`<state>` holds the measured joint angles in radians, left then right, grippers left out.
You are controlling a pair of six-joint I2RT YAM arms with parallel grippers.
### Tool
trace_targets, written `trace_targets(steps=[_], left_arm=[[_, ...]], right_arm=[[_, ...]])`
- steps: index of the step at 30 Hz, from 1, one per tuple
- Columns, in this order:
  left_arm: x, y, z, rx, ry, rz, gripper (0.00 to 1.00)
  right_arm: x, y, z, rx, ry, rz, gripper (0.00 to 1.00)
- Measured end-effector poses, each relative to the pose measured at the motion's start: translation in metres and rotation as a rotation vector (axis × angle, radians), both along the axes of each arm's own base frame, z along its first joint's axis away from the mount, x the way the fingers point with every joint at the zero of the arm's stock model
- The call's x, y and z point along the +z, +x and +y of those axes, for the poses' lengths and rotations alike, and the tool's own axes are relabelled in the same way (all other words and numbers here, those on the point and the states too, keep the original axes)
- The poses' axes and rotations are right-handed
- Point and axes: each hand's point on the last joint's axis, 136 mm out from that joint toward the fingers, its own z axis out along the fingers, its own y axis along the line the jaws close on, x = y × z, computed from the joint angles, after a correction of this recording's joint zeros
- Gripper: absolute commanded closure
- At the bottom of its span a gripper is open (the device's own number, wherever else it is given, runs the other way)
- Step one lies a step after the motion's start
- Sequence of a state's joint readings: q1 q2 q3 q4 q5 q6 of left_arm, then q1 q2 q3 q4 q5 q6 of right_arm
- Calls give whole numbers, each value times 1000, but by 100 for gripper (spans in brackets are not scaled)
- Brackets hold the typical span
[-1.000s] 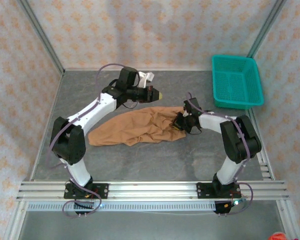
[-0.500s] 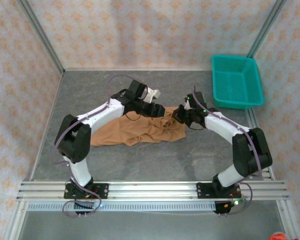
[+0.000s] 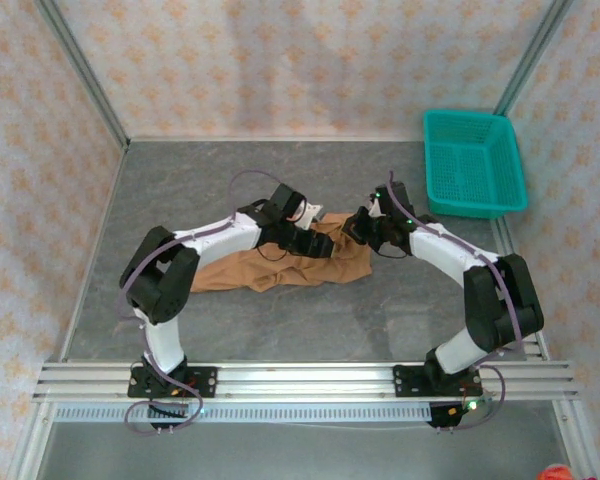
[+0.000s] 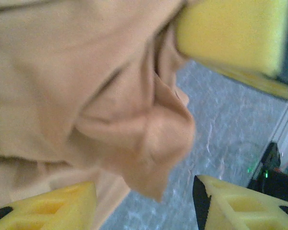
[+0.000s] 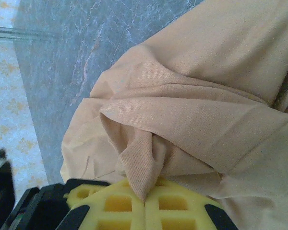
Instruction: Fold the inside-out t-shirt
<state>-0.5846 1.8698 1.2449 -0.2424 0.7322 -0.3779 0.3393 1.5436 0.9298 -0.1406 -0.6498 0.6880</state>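
The left gripper [image 4: 144,203] has dropped onto the shirt [image 3: 238,272], jaws now parted, holding nothing; the right gripper [image 5: 145,199] stays clamped on its fold.

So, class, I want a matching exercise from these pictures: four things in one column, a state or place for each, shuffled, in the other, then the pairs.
Column one:
1. t-shirt
2. basket
3. left gripper
4. right gripper

Column two:
A. jaws apart
B. far right corner of the table
C. shut on a pinch of cloth
D. tan, lying rumpled

Pairs: 1-D, 2-B, 3-A, 4-C
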Motion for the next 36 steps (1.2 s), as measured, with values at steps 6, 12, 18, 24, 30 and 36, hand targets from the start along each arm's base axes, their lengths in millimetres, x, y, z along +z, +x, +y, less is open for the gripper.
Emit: trace_targets(steps=[6, 12, 18, 24, 30, 36], left_arm=[[-31, 20, -7, 97, -3, 42, 93], [-14, 23, 0, 83, 52, 47, 100], [95, 32, 29, 67, -77, -84, 100], [99, 29, 51, 70, -123, -37, 100], [68, 20, 47, 53, -131, 47, 100], [61, 18, 43, 45, -133, 51, 100]], right_arm=[[0, 0, 0, 2, 0, 0, 100], [-24, 4, -10, -10, -79, 13, 100], [-93, 0, -25, 1, -194, 152, 100], [-71, 12, -14, 32, -177, 87, 100], [-47, -3, -21, 37, -197, 85, 60], [5, -14, -13, 55, -172, -27, 42]])
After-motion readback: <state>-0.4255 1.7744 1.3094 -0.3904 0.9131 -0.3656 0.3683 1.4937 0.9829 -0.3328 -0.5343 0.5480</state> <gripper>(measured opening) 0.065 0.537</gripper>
